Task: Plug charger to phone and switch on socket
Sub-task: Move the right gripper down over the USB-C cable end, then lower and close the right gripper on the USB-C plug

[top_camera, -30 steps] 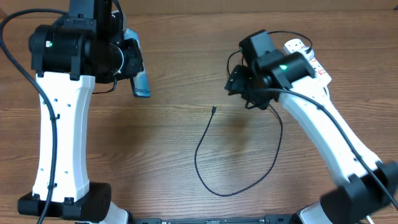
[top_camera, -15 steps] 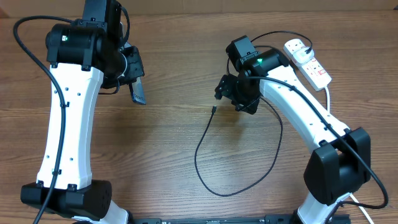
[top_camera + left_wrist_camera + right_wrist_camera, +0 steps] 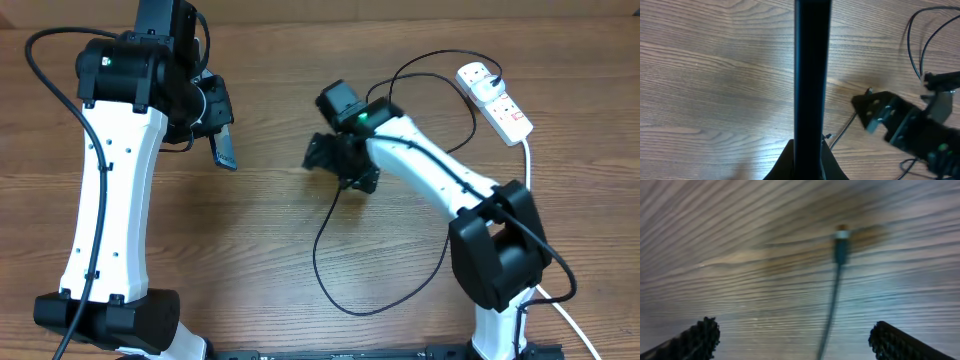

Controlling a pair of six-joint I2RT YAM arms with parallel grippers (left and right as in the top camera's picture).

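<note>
While the left gripper (image 3: 216, 128) is clamped shut on the phone (image 3: 227, 152), it's holding it up off the table (image 3: 250, 260) at the far left, with part of its blue face showing to the overhead cam. From the left wrist cam the phone is just a black vertical bar coming up out of the fingers, and I can't make out the screen from there.

Right gripper (image 3: 797, 340) is wide open with nothing in it. It's low over the middle of the table, right above the charger's tip (image 3: 841, 232). The wrist view shows both fingers (image 3: 700, 337) spread far apart at the bottom corners, with the tip lying flat on the wood ahead of them and the cable running back between them, not touching either one.

Charger (image 3: 345, 305) loops in a big U toward the near edge, then climbs back up the right side toward the socket (image 3: 497, 100), which sits at the far right corner, well apart from both grippers. Can't tell how its switches are set.
</note>
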